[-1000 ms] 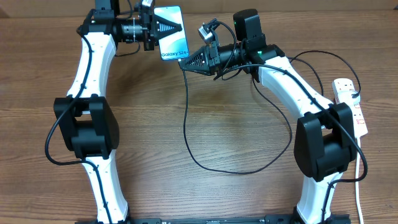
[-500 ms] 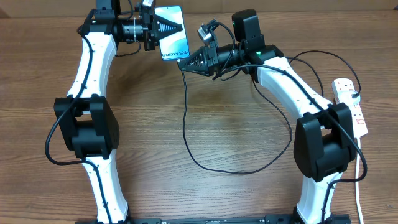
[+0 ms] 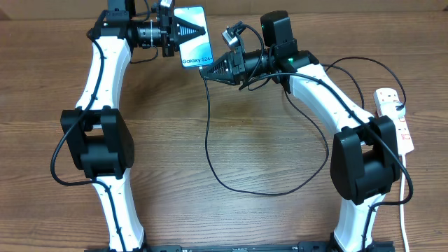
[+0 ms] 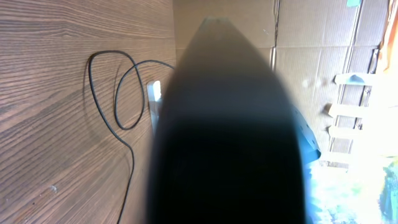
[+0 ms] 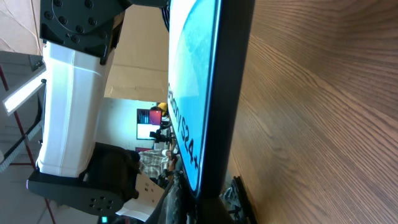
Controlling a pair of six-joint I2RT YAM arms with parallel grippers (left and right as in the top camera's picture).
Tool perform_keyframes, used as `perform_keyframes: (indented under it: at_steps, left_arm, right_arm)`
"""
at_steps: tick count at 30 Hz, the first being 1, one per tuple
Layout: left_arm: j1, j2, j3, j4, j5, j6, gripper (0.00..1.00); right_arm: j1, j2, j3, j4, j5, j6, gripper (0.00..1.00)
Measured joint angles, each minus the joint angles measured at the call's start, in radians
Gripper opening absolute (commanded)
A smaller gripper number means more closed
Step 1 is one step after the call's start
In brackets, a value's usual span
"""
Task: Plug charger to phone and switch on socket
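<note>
The phone (image 3: 196,50), light blue screen with small text at its near end, is held up at the back of the table by my left gripper (image 3: 199,32), which is shut on it. My right gripper (image 3: 206,72) is shut on the plug end of the charger (image 3: 208,140) and holds it against the phone's near end. The thin black cable loops down across the table and back to the right. In the right wrist view the phone (image 5: 193,93) stands at a slant above the fingers (image 5: 186,208). In the left wrist view a dark finger (image 4: 224,124) hides most; the screen (image 4: 326,199) shows at the right.
The socket (image 3: 396,119), a white power strip with red-marked switches and a white cord, lies at the table's right edge beside my right arm. The cable loop fills the table's middle right. Cardboard boxes stand behind the table (image 4: 311,37).
My right gripper has stayed at the phone's near end. The left gripper and the phone have not visibly moved.
</note>
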Motion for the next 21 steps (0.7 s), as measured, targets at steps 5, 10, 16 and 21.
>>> perform_keyframes:
  at_steps: [5, 10, 16, 21]
  left_arm:
    - [0.000, 0.000, 0.000, 0.000, -0.006, 0.000, 0.04]
    - [0.000, 0.000, 0.000, 0.000, -0.006, 0.000, 0.04]
    - [0.000, 0.000, 0.000, 0.000, -0.001, 0.000, 0.04]
    - [0.000, 0.000, 0.000, 0.000, 0.003, 0.000, 0.04]
  right_arm:
    - [0.005, 0.000, 0.000, 0.013, 0.004, 0.000, 0.04]
    - [0.019, 0.000, 0.000, 0.030, 0.019, 0.000, 0.04]
    - [0.022, 0.000, 0.000, 0.031, 0.030, 0.018, 0.04]
    - [0.021, 0.000, 0.000, 0.031, 0.030, 0.023, 0.04]
